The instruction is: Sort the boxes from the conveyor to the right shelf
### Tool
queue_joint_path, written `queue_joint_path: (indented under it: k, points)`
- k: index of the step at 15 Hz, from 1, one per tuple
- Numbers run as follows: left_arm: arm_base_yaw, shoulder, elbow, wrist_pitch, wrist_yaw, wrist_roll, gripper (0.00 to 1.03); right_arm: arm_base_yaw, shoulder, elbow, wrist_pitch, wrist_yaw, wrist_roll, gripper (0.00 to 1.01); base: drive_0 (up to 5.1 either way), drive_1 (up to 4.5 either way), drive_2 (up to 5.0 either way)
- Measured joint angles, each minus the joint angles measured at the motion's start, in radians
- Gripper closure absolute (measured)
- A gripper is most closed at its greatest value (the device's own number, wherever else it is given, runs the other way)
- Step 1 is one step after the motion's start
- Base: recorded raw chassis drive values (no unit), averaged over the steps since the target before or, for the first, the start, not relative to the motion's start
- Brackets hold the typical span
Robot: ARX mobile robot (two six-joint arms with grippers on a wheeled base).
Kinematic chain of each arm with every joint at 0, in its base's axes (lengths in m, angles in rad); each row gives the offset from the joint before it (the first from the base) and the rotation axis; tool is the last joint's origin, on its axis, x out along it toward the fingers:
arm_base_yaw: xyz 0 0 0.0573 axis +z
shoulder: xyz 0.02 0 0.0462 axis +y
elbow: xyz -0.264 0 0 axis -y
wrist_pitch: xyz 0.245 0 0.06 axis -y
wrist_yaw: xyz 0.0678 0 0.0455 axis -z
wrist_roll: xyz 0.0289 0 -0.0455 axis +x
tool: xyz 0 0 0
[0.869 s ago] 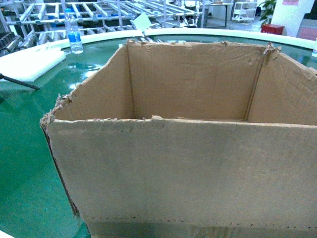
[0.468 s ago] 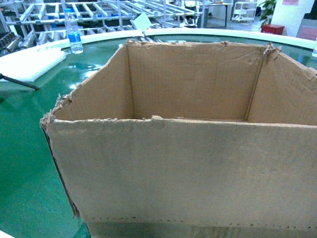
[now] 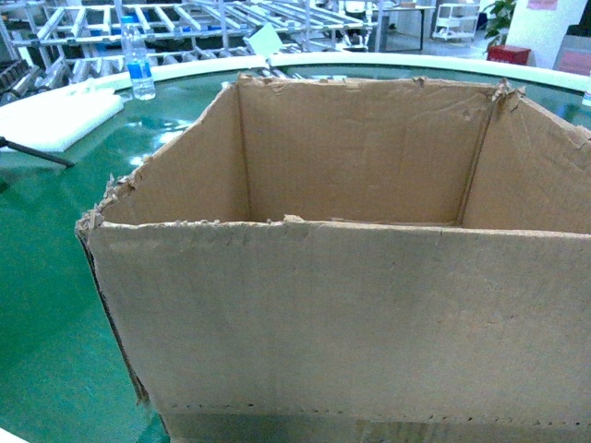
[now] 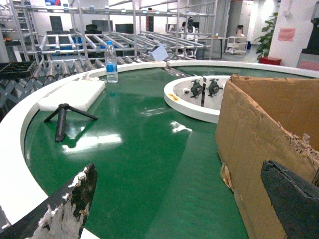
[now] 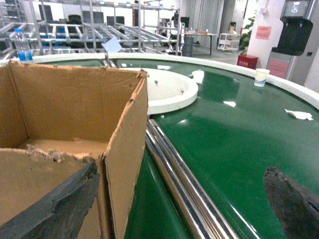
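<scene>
The conveyor [image 4: 139,164] is curving away as a wide green belt with a white rim, and an open cardboard box [image 3: 342,314] is sitting on it at the near edge, filling most of the head view. The box's top edges are ragged and a dotted line is running along near its base. Its inside is showing only bare cardboard.

The left gripper [image 4: 179,199] is standing spread wide at the box's left side, one dark finger [image 4: 294,196] lying over the box's near left corner and the other out over the belt. The right gripper [image 5: 169,199] is likewise spread apart at the box's right corner, clamping nothing.

Toward the belt's far left edge, a white foam slab [image 4: 75,94] is lying with a small black tripod [image 4: 62,119] just beside it. A water bottle [image 3: 137,60] is standing upright on the rim beyond them, and a paper cup [image 5: 260,77] is sitting at the far right rim.
</scene>
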Motion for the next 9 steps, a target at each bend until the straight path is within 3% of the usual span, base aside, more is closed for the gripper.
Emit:
queue_joint_path:
  k: [3, 5, 7, 9]
  points:
    - [-0.011, 0.272, 0.030, 0.247, 0.012, -0.013, 0.05, -0.011, 0.262, 0.036, 0.229, 0.000, -0.003, 0.03, 0.0, 0.00, 0.0]
    - [-0.079, 0.514, 0.170, 0.399, 0.015, -0.019, 0.05, -0.003, 0.473, 0.148, 0.366, 0.010, -0.014, 0.03, 0.0, 0.00, 0.0]
    - [-0.116, 0.690, 0.293, 0.433, 0.016, -0.015, 0.05, 0.026, 0.626, 0.248, 0.357, 0.026, -0.026, 0.03, 0.0, 0.00, 0.0]
    - [-0.129, 0.901, 0.442, 0.381, 0.031, -0.039, 0.05, 0.090, 0.805, 0.369, 0.344, 0.050, -0.034, 0.03, 0.0, 0.00, 0.0]
